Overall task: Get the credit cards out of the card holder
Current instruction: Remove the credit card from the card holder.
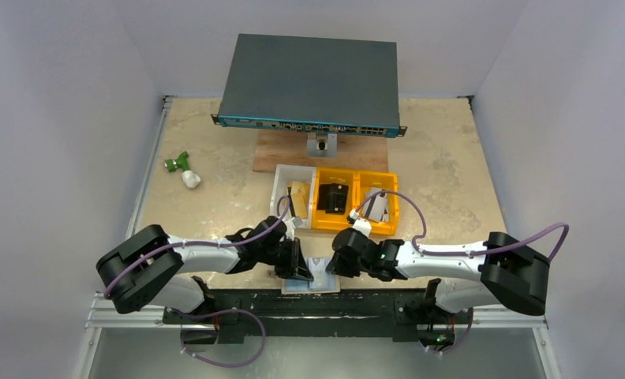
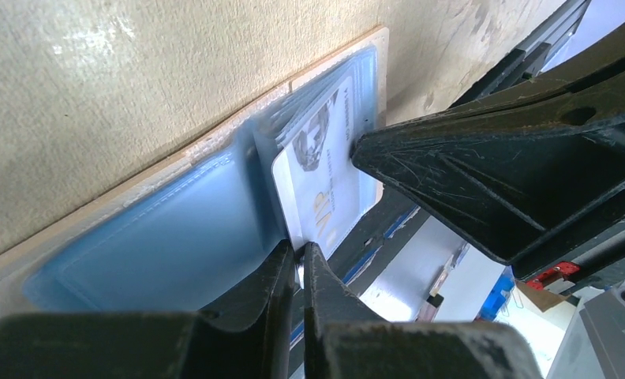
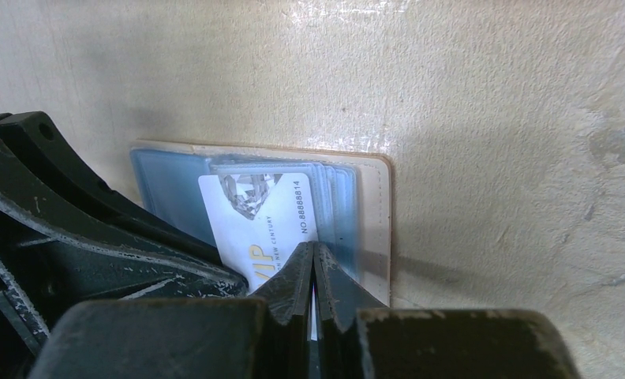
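Two robot arms reach in from the near edge of a beige surface [image 1: 451, 174], and their two grippers meet over one card holder [image 1: 319, 284]. The holder lies open and flat at the middle of the near edge. Its pale blue inner face is up and a tan rim shows around it. Its long axis runs left to right along the edge, with the two panels side by side.

One panel holds a stack of cards, too many overlapping to count. One white card [image 2: 325, 189] printed "VIP" sticks partly out of the stack. The left gripper [image 2: 297, 264] is pinched on this card's end. The right gripper [image 3: 315, 264] is closed with nothing between its fingers, and its tip is at the card's edge on the same panel.

Farther back stand three small bins in a row: one white bin [image 1: 282, 189] on the left and two yellow bins [image 1: 357, 197] to its right. Beyond them, one dark network switch [image 1: 309, 83] rests on one wooden board [image 1: 286, 154]. One small green and white object [image 1: 181, 168] lies well apart on the left.
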`<state>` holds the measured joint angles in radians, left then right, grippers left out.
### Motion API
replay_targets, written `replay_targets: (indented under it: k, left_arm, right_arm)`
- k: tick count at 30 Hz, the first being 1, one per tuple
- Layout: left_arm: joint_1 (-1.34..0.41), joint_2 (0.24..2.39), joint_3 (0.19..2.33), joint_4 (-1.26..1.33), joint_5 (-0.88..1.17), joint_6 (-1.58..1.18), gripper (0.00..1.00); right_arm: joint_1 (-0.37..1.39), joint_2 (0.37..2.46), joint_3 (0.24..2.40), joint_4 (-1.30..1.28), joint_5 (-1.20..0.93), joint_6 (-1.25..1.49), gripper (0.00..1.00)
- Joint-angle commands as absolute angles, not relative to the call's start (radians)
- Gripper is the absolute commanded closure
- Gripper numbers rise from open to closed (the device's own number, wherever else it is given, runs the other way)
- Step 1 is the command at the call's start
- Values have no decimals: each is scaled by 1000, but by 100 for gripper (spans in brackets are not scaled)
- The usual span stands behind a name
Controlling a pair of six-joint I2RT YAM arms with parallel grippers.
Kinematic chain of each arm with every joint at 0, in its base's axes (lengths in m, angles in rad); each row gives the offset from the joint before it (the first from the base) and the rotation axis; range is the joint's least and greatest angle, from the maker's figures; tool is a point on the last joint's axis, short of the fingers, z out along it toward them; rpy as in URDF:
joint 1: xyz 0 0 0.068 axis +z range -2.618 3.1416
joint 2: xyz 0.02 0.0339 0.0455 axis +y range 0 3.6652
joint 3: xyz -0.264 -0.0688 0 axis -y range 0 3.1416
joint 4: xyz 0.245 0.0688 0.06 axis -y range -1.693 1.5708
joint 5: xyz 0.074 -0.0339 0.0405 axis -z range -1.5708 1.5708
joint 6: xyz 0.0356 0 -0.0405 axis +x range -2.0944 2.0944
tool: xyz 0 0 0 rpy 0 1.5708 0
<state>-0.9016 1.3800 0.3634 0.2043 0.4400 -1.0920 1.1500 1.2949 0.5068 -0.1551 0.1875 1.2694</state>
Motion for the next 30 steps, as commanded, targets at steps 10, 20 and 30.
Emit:
replay_targets:
  k: [10,20,30]
  left_arm:
    - [-859,1320,322,221,467,-1071,94]
    - [-842,1304,334,135,447,-1039,94]
    - [-830,1296,330,103,436,-1025,92]
  right_arm:
    - [1153,1341,472,-235,195,1280,100]
    - [1153,1344,471,-235,196,1281,100]
    - [1153,1347,472,-241,189,1284,100]
